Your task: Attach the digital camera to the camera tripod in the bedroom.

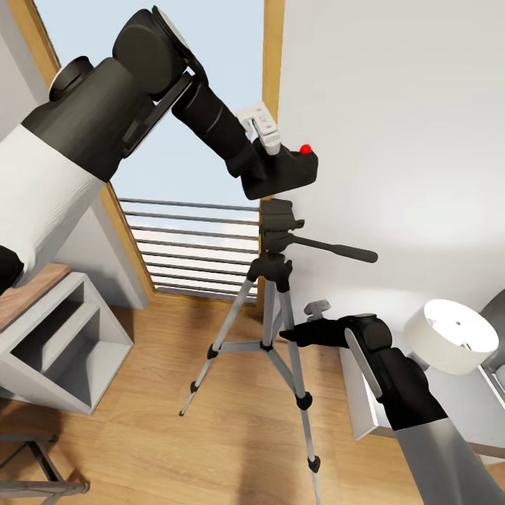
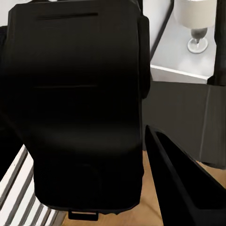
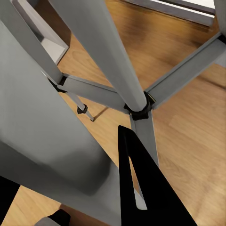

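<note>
Looming at upper left, the left gripper (image 1: 270, 151) is clamped on the digital camera (image 1: 284, 172), just above the camera tripod (image 1: 273, 280) at frame centre. Lower right, the right gripper (image 1: 294, 333) touches a tripod leg; I cannot tell its jaws.

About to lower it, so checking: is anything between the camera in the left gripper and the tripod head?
Nothing visible. The digital camera hangs in the left gripper just above the camera tripod head, open air between. The right gripper is lower, at a leg.
</note>
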You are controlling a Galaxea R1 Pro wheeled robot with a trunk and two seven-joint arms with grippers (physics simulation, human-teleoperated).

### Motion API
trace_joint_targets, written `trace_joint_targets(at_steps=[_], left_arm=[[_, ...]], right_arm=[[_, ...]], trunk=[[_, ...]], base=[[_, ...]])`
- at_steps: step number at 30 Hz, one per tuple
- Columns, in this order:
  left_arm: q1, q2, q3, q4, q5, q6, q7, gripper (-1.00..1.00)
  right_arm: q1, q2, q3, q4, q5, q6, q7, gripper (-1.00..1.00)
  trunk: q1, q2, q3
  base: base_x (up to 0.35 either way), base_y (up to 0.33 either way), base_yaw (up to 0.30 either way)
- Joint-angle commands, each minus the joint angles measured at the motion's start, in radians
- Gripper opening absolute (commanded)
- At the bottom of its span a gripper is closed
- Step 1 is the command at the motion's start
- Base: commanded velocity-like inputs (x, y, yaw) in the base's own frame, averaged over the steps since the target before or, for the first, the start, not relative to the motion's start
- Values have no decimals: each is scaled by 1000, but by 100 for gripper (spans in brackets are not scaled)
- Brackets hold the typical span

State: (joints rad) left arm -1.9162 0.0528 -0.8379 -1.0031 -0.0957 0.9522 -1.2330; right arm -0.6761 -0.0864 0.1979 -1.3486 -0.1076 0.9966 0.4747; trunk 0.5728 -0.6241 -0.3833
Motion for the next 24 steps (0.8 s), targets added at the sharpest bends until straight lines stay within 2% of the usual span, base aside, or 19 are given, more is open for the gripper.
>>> trace_joint_targets(at_steps=[1,7,13,15,24], left_arm=[[-1,0,0,-5,-12,4,-12,-100],[-1,4,10,-10,-8,1,-12,-100],[-1,6,99,-11,-6,-1,-12,-100],[-1,7,117,-11,-6,-1,-12,-100],[-1,14,135,-5,5,2,-18,-100]], right_arm=[[-1,-1,1,34,3,5,-5,-100],[-1,-1,2,34,3,5,-5,-100],[0,-1,2,34,3,5,-5,-100],[0,-1,2,34,3,5,-5,-100],[-1,-1,2,34,4,6,-5,-100]], trunk=[[0,-1,-2],[0,-1,-2],[0,-1,-2],[0,-1,-2],[0,-1,-2]], base=[[0,0,0],[0,0,0],[0,0,0],[0,0,0],[0,0,0]])
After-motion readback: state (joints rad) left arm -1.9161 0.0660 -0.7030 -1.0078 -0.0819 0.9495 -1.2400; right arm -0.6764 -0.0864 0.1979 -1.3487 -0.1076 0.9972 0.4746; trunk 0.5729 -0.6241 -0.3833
